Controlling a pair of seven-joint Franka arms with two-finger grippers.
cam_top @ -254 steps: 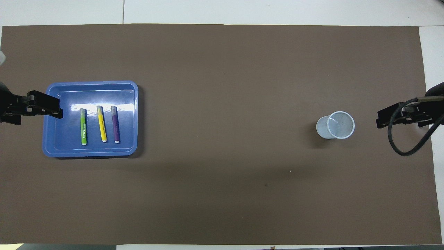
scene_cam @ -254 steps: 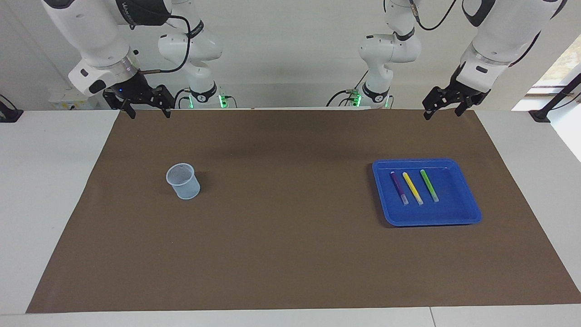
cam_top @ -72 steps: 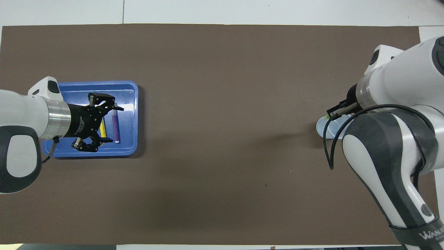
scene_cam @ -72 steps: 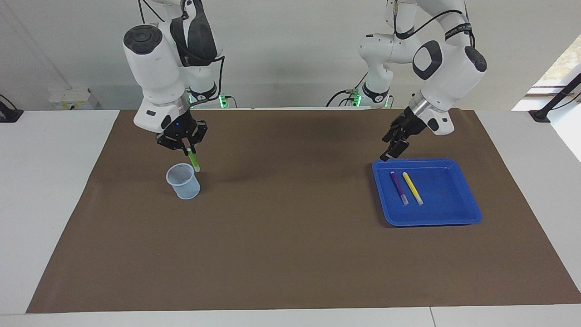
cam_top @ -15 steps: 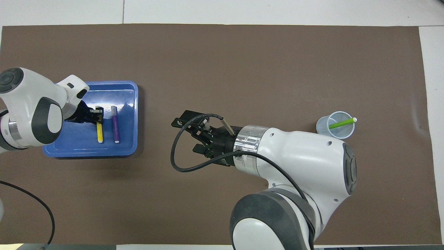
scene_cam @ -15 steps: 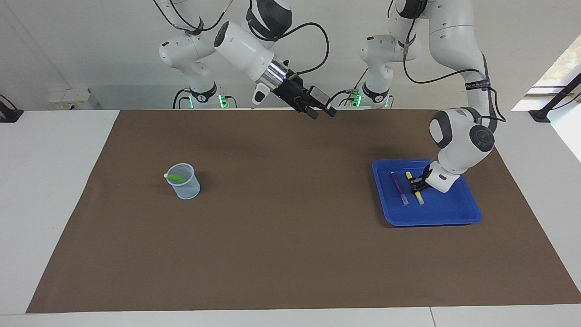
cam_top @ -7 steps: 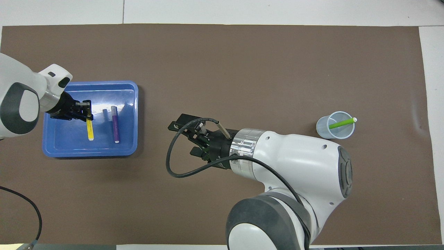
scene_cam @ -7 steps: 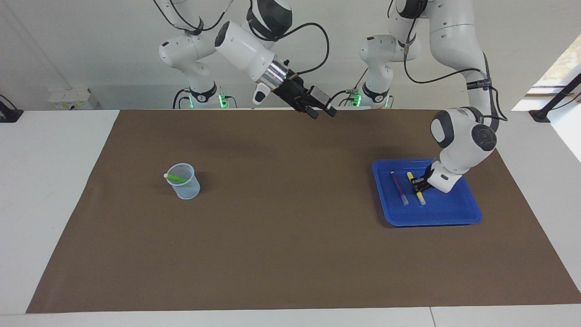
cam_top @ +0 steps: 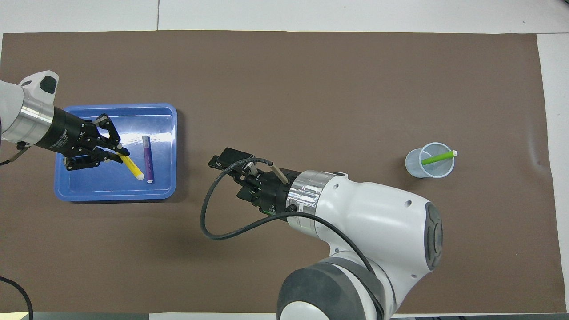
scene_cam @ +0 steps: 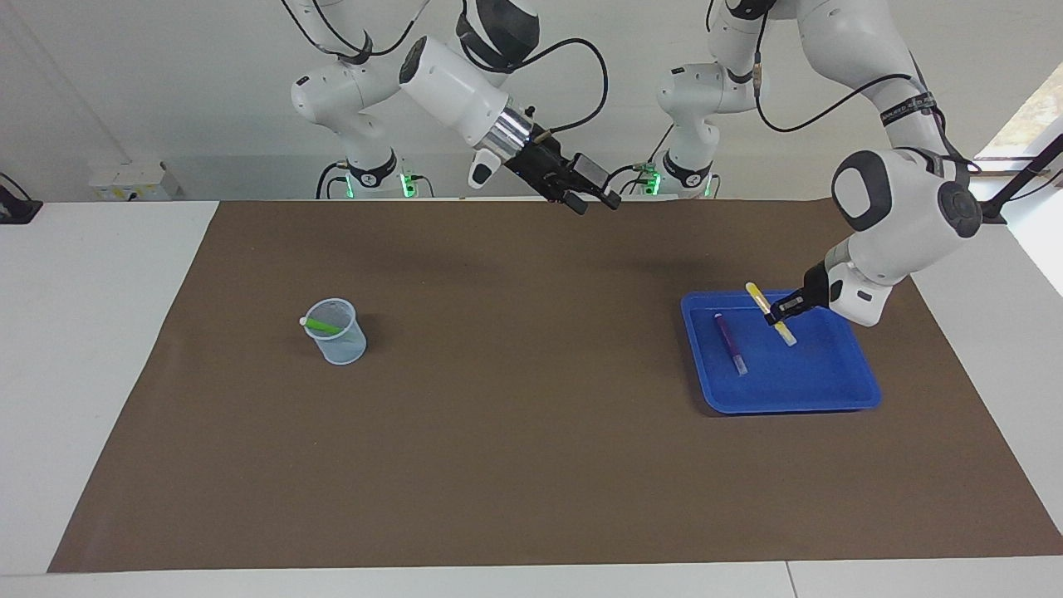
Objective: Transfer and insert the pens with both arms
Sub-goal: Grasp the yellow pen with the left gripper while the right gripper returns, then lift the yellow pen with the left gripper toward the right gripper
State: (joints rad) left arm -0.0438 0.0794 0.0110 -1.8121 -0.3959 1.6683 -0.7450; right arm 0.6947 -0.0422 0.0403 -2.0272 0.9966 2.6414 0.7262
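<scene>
- Brown mat (scene_cam: 515, 432) covers the white tabletop (scene_cam: 91, 349); pale wall above my two bases.
- My right end effector (scene_cam: 595, 198) hangs in the air over the mat, around mid-table; fingers parted, nothing between them.
- My left end effector (scene_cam: 779, 312) is over the blue tray (scene_cam: 830, 390), clenched on the yellow pen (scene_cam: 770, 313); that pen is lifted clear of the tray floor and tilted.
- Purple pen (scene_cam: 730, 341) lies flat in the tray, beside the raised yellow one.
- Clear cup (scene_cam: 336, 334) stands toward the right arm's end of the tabletop; green pen (scene_cam: 322, 325) leans inside it, white-tipped barrel end over the rim.
</scene>
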